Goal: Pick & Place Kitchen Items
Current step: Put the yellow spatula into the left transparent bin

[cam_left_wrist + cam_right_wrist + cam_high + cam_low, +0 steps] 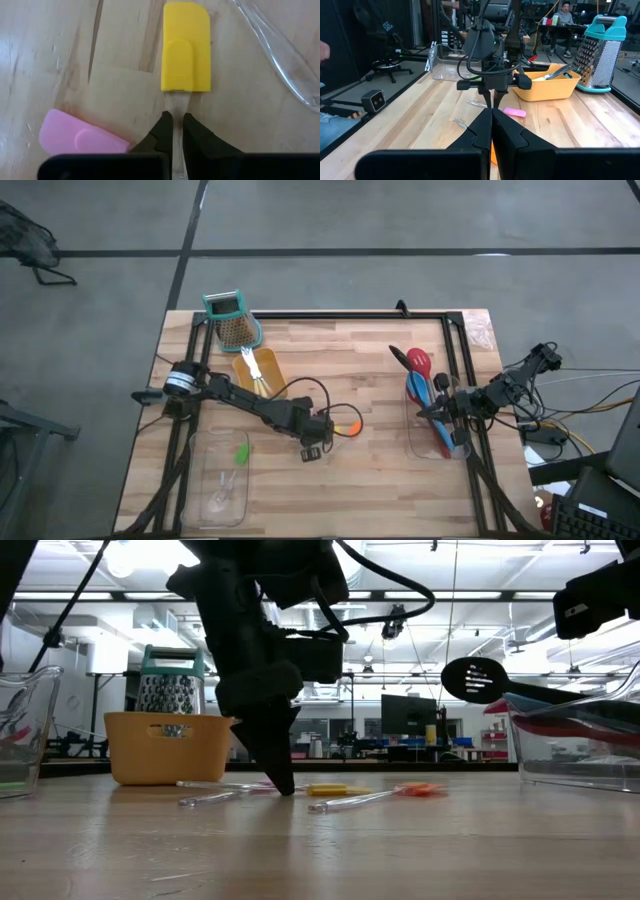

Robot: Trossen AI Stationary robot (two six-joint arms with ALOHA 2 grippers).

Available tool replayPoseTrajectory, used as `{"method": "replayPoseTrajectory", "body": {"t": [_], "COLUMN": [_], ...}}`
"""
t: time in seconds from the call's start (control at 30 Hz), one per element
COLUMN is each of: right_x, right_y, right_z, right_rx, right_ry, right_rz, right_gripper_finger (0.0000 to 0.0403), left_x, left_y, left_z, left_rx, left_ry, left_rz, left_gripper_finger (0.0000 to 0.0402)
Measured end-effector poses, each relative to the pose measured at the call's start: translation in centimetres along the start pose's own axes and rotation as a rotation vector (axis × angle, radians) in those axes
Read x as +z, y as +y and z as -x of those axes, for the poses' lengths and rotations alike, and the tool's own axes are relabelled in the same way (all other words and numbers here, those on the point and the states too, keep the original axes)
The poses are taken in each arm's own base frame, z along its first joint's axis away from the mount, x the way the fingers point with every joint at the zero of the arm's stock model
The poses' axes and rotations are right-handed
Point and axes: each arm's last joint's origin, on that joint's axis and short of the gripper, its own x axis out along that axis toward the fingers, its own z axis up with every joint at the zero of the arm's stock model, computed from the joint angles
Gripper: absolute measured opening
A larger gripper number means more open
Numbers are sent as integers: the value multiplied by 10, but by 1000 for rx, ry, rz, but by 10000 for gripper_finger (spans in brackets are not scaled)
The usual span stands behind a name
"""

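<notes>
From my remote seat, the wooden table (pixel 370 430) carries a yellow tray (pixel 262 372) at about eleven o'clock from centre and a clear tray (pixel 222 480) at about seven. My left gripper (pixel 174 125) is down at table centre, fingers pinched narrow onto the clear handle of the yellow spatula (pixel 186 47), which lies flat on the wood; a pink spatula (pixel 80 140) sits just beside it. I'd lift straight up, keeping the thin handle from pivoting. My right gripper (pixel 492 131) waits closed and empty at three o'clock.
</notes>
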Motion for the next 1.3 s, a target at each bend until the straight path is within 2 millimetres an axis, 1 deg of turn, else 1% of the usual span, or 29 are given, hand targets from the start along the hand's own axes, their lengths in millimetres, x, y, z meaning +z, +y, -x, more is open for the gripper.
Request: {"method": "replayPoseTrajectory", "body": {"t": [0.13, 0.3, 0.63, 0.73, 0.83, 0.93, 1.0, 1.1, 1.2, 1.3], "right_x": [0, 0, 0, 0, 0, 0, 0, 0, 0, 0], "right_y": [0, 0, 0, 0, 0, 0, 0, 0, 0, 0], "right_z": [0, 0, 0, 0, 0, 0, 0, 0, 0, 0], "right_rx": [0, 0, 0, 0, 0, 0, 0, 0, 0, -1], "right_ry": [0, 0, -1, -1, 0, 0, -1, -1, 0, 0], "right_rz": [0, 0, -1, 0, -1, 0, -1, -1, 0, 0], "right_gripper_finger": [8, 8, 8, 8, 8, 8, 8, 8, 8, 8], "left_x": [0, 2, 1, -1, -8, -17, -25, -36, -47, -58], "left_y": [-1, -6, -15, -19, -24, -32, -37, -44, -48, -51], "left_z": [1, 8, 31, 38, 47, 62, 75, 96, 121, 145], "left_rx": [-10, -36, -94, -159, -226, -276, -304, -304, -299, -286], "left_ry": [-1, -7, -24, 2, 62, 129, 184, 218, 226, 184], "left_rz": [-9, -25, -37, -12, 31, 87, 133, 194, 249, 281], "left_gripper_finger": [22, 21, 20, 20, 20, 20, 20, 20, 20, 20]}}
